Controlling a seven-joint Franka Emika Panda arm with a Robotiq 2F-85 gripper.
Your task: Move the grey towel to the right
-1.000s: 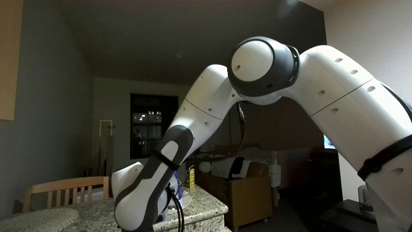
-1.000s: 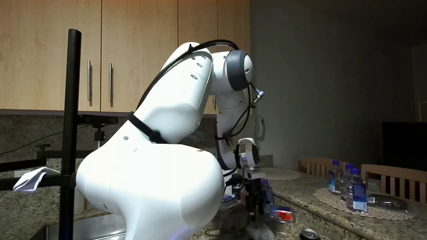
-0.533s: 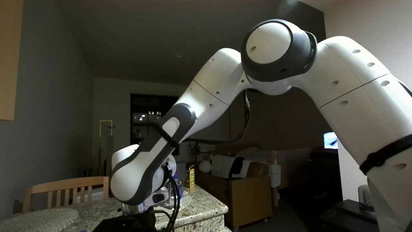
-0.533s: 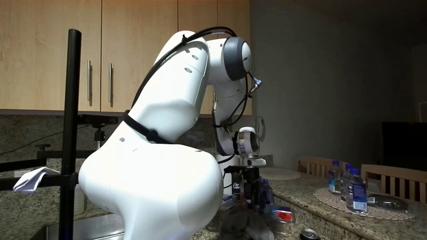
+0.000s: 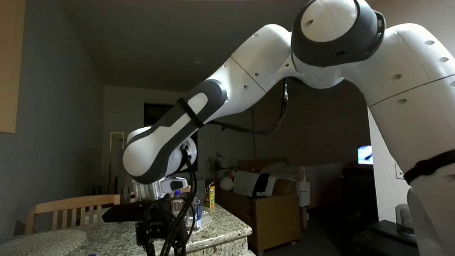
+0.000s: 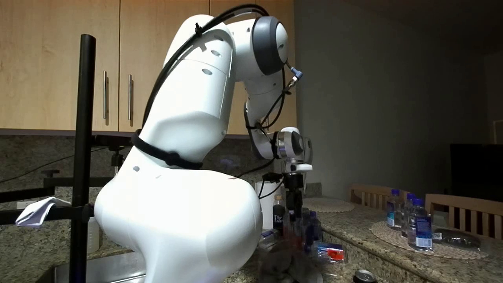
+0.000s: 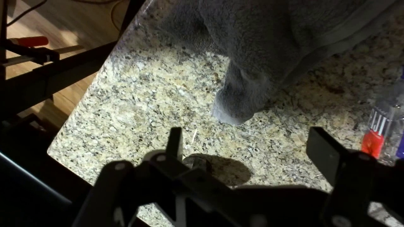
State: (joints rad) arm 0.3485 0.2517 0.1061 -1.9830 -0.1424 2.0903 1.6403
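Note:
The grey towel (image 7: 258,41) lies bunched on the granite counter (image 7: 142,104), in the upper part of the wrist view. One folded end of it reaches down toward the gap between my fingers. The towel also shows dimly in an exterior view (image 6: 287,263), low and partly behind the arm. My gripper (image 7: 248,140) is open, with its two fingers wide apart and only counter between them. It is above the counter and apart from the towel. In an exterior view the gripper (image 6: 294,208) hangs pointing down above the towel; its tips are dark and hard to make out there.
A clear pack with red (image 6: 334,253) lies right of the towel and shows in the wrist view (image 7: 374,142). A can (image 6: 364,276) stands nearer. A dark bottle (image 6: 278,214) stands behind. Several water bottles (image 6: 420,228) stand on the raised counter. The counter edge (image 7: 85,97) is at left.
The arm has risen and drawn back, lifting my gripper up from beside the towel. The towel stays in about the same place on the counter.

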